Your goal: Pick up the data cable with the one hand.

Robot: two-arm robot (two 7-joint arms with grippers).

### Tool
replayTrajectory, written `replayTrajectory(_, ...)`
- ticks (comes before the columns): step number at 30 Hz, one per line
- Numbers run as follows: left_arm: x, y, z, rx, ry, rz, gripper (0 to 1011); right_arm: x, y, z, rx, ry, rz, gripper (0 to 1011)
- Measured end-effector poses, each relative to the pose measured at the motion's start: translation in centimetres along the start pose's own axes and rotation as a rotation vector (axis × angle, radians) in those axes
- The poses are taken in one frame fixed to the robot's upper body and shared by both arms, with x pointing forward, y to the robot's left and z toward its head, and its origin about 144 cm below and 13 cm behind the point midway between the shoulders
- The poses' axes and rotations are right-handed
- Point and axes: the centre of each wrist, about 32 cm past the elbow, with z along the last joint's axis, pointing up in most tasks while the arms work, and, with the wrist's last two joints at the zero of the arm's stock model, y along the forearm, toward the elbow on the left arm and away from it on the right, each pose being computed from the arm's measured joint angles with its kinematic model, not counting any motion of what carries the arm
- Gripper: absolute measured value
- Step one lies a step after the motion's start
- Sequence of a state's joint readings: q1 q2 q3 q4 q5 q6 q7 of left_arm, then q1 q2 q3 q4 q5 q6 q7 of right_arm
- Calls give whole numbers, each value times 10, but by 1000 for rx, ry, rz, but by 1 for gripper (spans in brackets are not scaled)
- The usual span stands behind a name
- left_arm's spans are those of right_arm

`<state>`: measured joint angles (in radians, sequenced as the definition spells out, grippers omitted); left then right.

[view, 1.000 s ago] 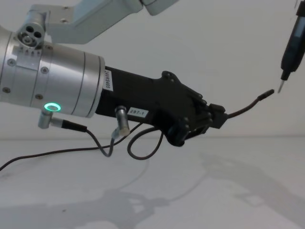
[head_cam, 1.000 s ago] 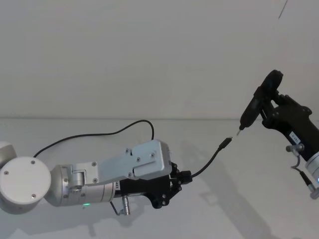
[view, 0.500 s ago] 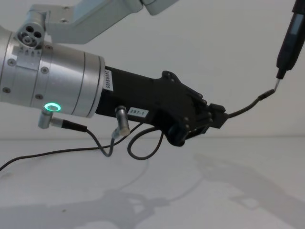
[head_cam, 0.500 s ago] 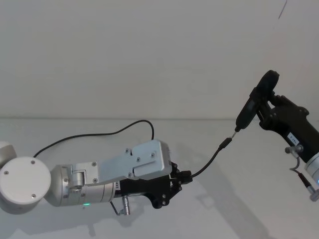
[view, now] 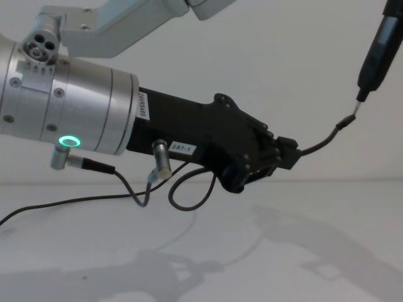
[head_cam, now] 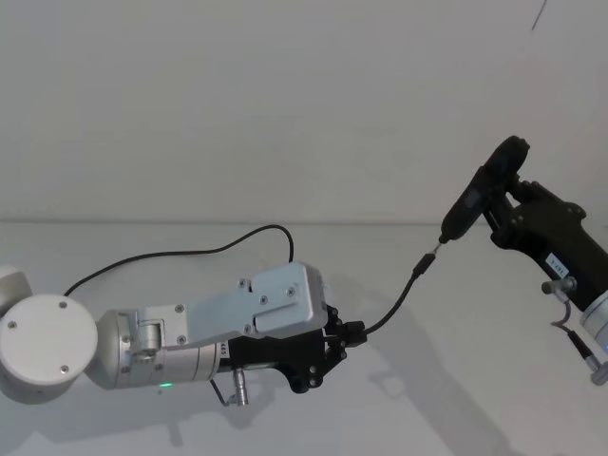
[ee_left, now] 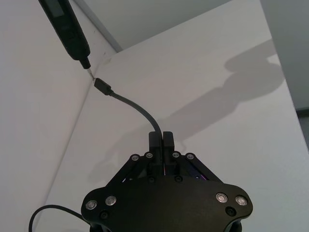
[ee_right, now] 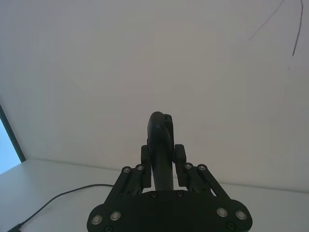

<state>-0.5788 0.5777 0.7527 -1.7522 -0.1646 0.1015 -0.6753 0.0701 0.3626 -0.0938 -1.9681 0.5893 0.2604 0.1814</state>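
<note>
The data cable [head_cam: 394,309] is a thin black cord held up off the table. My left gripper [head_cam: 351,334] is shut on it, seen also in the chest view [view: 291,154] and the left wrist view [ee_left: 161,138]. From the fingers the cord curves up to its small plug [head_cam: 425,262] [ee_left: 102,86] [view: 345,123]. The rest trails back over the table in a loop [head_cam: 190,256]. My right gripper [head_cam: 505,204] [ee_right: 161,151] is shut on a slim black tool [head_cam: 480,195] [view: 376,53]. The tool's metal tip [ee_left: 88,71] touches the plug's end.
The white table [head_cam: 456,380] runs back to a white wall [head_cam: 285,114]. A thin grey wire with silver plugs [view: 94,165] hangs under my left wrist. A slack loop of the cord [view: 189,195] droops below the left gripper.
My right gripper has carried the tool to the left until its tip meets the plug. The plug end has shifted slightly left. The left arm has hardly moved.
</note>
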Motion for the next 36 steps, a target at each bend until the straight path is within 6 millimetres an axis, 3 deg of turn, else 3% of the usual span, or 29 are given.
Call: replayTrajectory(36, 0, 0, 0, 0, 0, 0, 43, -5, 1, -1, 18, -17, -12, 279)
